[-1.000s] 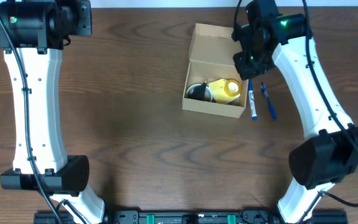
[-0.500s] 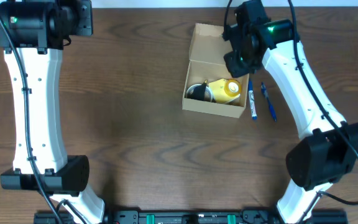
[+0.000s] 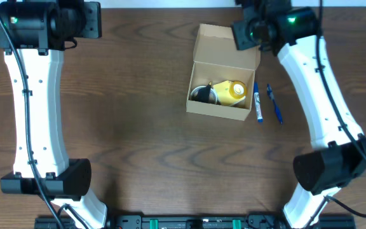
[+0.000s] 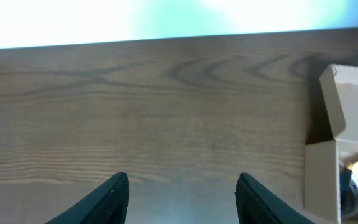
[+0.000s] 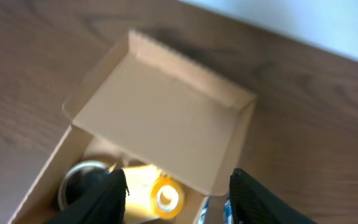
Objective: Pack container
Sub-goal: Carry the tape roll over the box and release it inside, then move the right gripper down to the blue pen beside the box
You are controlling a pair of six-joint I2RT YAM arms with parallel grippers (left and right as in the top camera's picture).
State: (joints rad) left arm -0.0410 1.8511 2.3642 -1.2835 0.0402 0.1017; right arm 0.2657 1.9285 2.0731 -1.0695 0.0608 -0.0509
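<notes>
Plainly empty, the right end effector [image 5: 178, 186] gapes above the container [image 5: 160, 118].

We see lots of bare tabletop [image 3: 138, 127] left of the box [image 3: 218, 109] and in front of it, so a hand can pass there freely. The box is open from above. Its lid [image 3: 227, 48] is folded open at the back and blocks that side. A yellow thing [image 3: 229, 92] and a dark round thing [image 3: 203, 94] fill much of the inside. Two pens [image 3: 257, 108] lie just beside the right wall.
</notes>
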